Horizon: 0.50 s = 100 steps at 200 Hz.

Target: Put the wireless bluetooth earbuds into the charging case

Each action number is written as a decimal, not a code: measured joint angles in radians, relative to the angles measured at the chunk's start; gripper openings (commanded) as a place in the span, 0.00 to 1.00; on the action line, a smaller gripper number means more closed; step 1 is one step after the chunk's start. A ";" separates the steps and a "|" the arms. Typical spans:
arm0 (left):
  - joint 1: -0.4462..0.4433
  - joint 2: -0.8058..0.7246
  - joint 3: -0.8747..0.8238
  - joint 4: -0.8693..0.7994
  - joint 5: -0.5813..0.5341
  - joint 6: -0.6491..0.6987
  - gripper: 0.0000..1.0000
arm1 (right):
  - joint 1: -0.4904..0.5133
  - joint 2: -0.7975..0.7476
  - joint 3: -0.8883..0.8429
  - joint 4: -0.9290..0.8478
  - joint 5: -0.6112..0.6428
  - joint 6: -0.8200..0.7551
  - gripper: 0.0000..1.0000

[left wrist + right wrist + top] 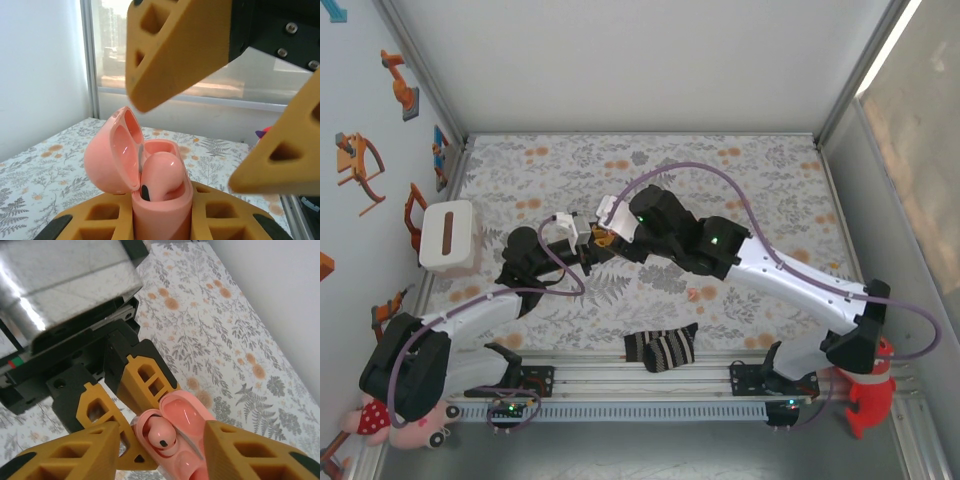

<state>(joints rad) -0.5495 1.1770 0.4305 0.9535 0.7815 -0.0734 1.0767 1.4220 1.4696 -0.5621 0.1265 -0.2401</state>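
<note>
Your left jaws clench the open case [107, 162] upright, an earbud [160, 175] sitting proud inside. Your right jaws, released, straddle it from above.

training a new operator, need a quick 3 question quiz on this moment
1. True or false: the charging case has its lid shut.
2. Which gripper holds the case? A left, B right, C neither.
3. How many earbuds sit in the case?
Key: 1 false, the lid stands open. 2 A, the left gripper clamps the case. 3 one; the other well looks empty.
</note>
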 measured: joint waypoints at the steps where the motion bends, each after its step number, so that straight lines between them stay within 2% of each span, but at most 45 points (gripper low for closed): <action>1: 0.000 0.000 0.000 0.000 0.000 0.000 0.00 | 0.000 -0.002 0.000 0.000 -0.001 0.003 0.54; 19: 0.000 -0.006 0.000 0.000 -0.006 0.001 0.00 | -0.005 -0.043 0.000 0.009 -0.001 0.031 0.61; 68: 0.000 -0.043 0.000 -0.013 -0.031 0.015 0.00 | -0.093 -0.168 -0.011 0.039 0.043 0.176 0.64; 100: 0.000 -0.101 -0.011 -0.051 -0.056 0.034 0.00 | -0.168 -0.197 -0.042 0.002 0.079 0.288 0.64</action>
<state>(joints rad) -0.5495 1.0763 0.4191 0.9024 0.7258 -0.0399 0.9089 1.2251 1.4273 -0.5602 0.2050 0.0483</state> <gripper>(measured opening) 0.233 0.638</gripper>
